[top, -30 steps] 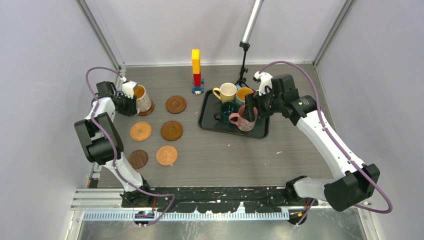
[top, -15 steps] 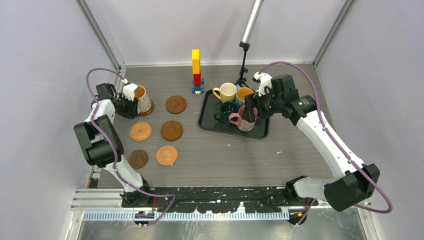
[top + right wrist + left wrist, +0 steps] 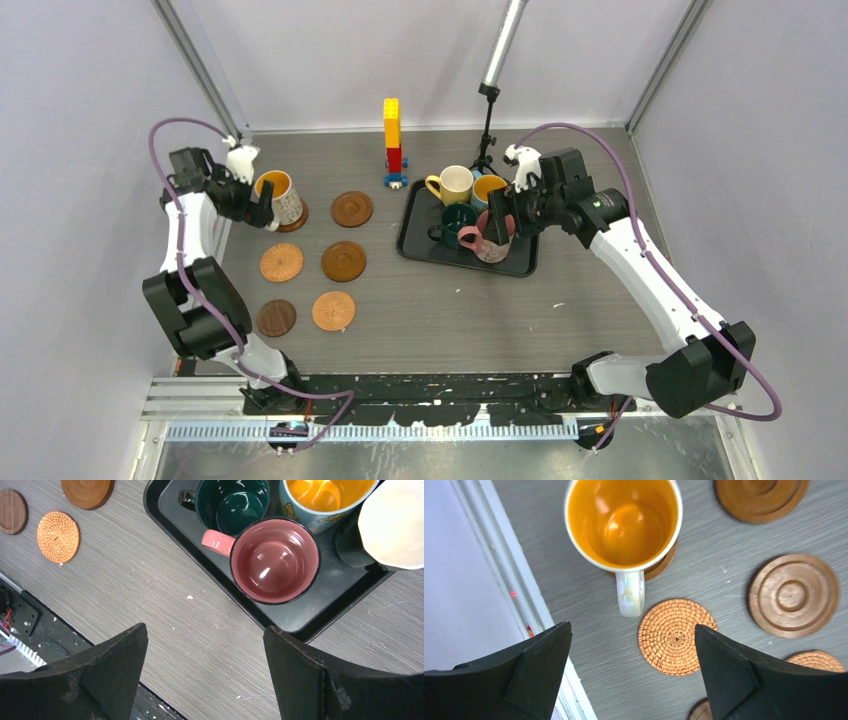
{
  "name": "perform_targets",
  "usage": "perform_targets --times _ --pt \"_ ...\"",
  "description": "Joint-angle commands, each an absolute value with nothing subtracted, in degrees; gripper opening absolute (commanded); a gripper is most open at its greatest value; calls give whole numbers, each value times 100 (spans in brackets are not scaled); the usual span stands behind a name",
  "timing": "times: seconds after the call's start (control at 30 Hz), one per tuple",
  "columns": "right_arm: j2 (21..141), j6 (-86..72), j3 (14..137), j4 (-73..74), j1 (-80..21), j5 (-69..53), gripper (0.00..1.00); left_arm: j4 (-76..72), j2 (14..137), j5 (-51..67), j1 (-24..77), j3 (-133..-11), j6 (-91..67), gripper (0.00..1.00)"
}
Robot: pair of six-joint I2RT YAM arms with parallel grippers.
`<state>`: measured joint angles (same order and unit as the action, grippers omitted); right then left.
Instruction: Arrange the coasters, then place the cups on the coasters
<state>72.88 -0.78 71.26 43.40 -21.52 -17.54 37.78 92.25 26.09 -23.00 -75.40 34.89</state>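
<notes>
Orange glaze fills the left wrist view: the patterned mug (image 3: 623, 522) stands upright on a brown coaster (image 3: 661, 569) at the table's (image 3: 450, 310) far left, handle toward the left gripper (image 3: 632, 627). That gripper hangs above it, jaws spread wide, touching nothing. Five other coasters lie bare nearby: two wooden discs (image 3: 352, 208), two woven discs (image 3: 281, 262) and a dark disc (image 3: 276, 318) nearest the arm bases. Over on the right, the right gripper (image 3: 205, 627) hovers with jaws just as wide, empty, above the pink mug (image 3: 275, 560). Pink sits in the black tray (image 3: 320, 615) touching the teal mug (image 3: 232, 505), with the blue mug (image 3: 325, 500) and cream mug (image 3: 455, 185) behind.
</notes>
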Motion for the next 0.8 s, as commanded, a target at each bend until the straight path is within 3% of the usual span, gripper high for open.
perform_targets --times 0.0,0.13,0.37,0.57,0.77 --pt "7357 -37 7529 4323 -2128 -1748 90 4728 8649 3131 -2126 -8443 3300 96" --pt "7472 -32 7658 4410 -2104 -1722 90 5538 8653 3213 -1262 -8914 3371 96" --pt "7518 -31 7665 4671 -1655 -1853 90 4913 8685 3057 980 -8557 2789 93" --pt "7548 -37 7616 4865 -1066 -2039 90 4160 9517 2799 2688 -8845 2547 88" --pt "7598 -145 7569 4953 -599 -2173 90 4005 10656 2262 3600 -9692 2505 80"
